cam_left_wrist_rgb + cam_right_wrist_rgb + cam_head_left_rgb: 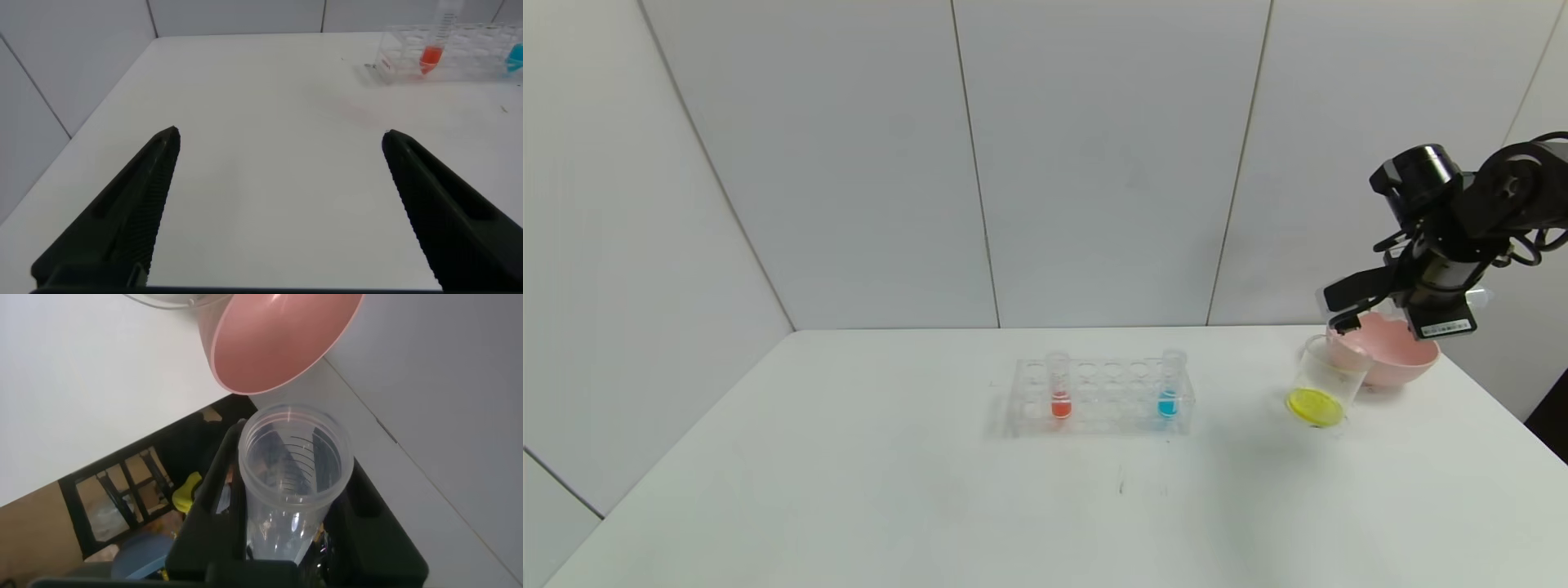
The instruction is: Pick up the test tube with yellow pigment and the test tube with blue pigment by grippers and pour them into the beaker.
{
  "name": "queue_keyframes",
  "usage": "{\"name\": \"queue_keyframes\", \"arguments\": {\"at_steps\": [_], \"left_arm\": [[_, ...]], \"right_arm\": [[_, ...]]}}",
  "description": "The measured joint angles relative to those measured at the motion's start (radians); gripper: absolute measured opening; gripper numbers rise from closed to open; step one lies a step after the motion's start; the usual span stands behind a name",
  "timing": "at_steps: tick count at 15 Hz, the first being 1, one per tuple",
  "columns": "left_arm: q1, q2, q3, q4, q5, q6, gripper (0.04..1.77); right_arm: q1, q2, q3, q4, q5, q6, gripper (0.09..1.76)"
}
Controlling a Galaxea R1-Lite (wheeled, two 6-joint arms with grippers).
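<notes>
My right gripper (1346, 320) hangs by the pink bowl (1388, 359), just above the beaker. In the right wrist view it (294, 461) is shut on a clear test tube (294, 469) with no liquid showing in it, its mouth toward the bowl (278, 339). The beaker (1327, 376) stands in front of the bowl with yellow liquid in its bottom. The test tube with blue pigment (1168, 392) stands upright at the right end of the rack (1103, 400). My left gripper (280, 135) is open and empty over bare table, out of the head view.
A tube with orange-red liquid (1059, 392) stands near the rack's left end; it also shows in the left wrist view (431, 49). The table's right edge runs just past the bowl. White walls stand behind the table.
</notes>
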Motion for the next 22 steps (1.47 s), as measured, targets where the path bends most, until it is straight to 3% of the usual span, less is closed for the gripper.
{"name": "queue_keyframes", "arguments": {"at_steps": [6,8,11,14,16,19,22], "left_arm": [[0.0,0.0,0.0,0.0,0.0,0.0,1.76],[0.0,0.0,0.0,0.0,0.0,0.0,1.76],[0.0,0.0,0.0,0.0,0.0,0.0,1.76],[0.0,0.0,0.0,0.0,0.0,0.0,1.76],[0.0,0.0,0.0,0.0,0.0,0.0,1.76],[0.0,0.0,0.0,0.0,0.0,0.0,1.76],[0.0,0.0,0.0,0.0,0.0,0.0,1.76]], "right_arm": [[0.002,-0.017,0.0,0.015,0.02,0.011,0.58],[-0.011,-0.026,0.0,0.012,0.129,0.05,0.58],[-0.069,-0.04,0.0,-0.007,0.411,0.189,0.58],[-0.123,-0.057,0.0,-0.064,0.654,0.472,0.58],[-0.132,-0.064,0.01,-0.215,0.757,0.756,0.58],[-0.12,-0.08,0.108,-0.576,0.808,1.104,0.58],[-0.111,-0.135,0.274,-0.787,0.816,1.311,0.58]]}}
